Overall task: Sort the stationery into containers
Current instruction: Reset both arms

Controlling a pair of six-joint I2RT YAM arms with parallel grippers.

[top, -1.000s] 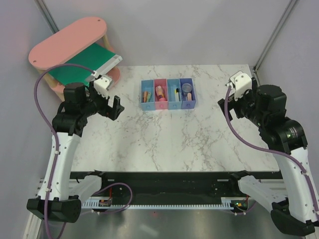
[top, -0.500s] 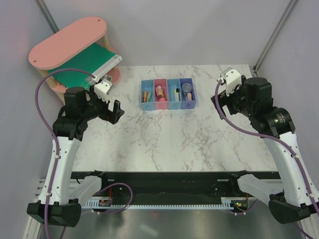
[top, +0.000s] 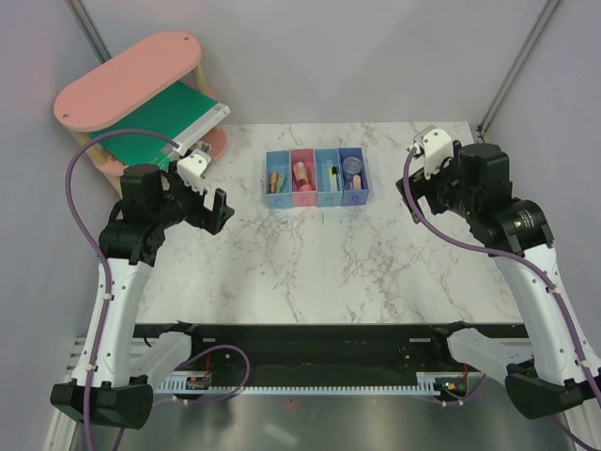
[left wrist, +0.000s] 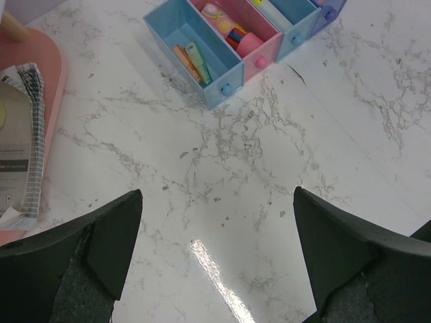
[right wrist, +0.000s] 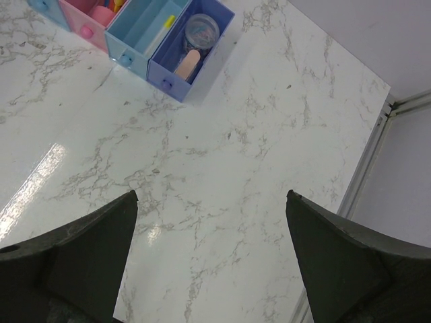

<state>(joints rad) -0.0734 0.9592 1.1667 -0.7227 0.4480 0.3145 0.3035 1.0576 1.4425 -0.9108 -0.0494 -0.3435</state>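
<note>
The containers [top: 316, 177] are a joined row of four small bins at the back middle of the marble table. All the stationery I can see lies inside them. In the left wrist view, an orange stick [left wrist: 182, 59] and a mint-green capsule [left wrist: 198, 54] lie in the light blue bin [left wrist: 215, 74], and a pink cylinder [left wrist: 249, 44] lies in the pink bin [left wrist: 269, 47]. In the right wrist view, a purple disc [right wrist: 200, 28] and a peach stick [right wrist: 186, 62] lie in the dark blue bin [right wrist: 202, 67]. My left gripper [top: 216, 209] [left wrist: 217, 195] hangs open and empty left of the bins. My right gripper [top: 411, 199] [right wrist: 211, 195] hangs open and empty to their right.
A pink oval-topped shelf [top: 127, 80] holding a large green book [top: 169, 117] stands at the back left corner, close behind my left arm. The table's right edge and a metal frame rail [right wrist: 377, 155] run beside my right gripper.
My right arm has swung left and towards the back of the table, then come to rest. My left arm shifted slightly. Both grippers stayed open.
</note>
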